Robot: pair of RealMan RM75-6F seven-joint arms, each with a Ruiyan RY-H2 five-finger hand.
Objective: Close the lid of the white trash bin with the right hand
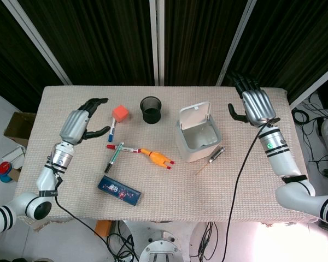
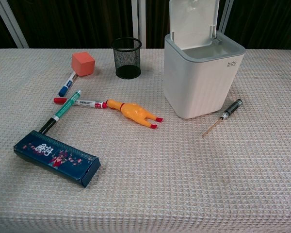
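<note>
On the bench, the white plastic trash bin (image 1: pixel 197 136) has its lid (image 1: pixel 195 115) upright; my right hand (image 1: pixel 255 106), fingers apart, holds nothing, well right of it. Nothing done yet.

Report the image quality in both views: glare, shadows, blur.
Head view: blown-out glare at the bottom right corner; white trash bin and right hand sharp, soft shadows. Chest view: even light, sharp, the open lid cropped at the top edge.
</note>
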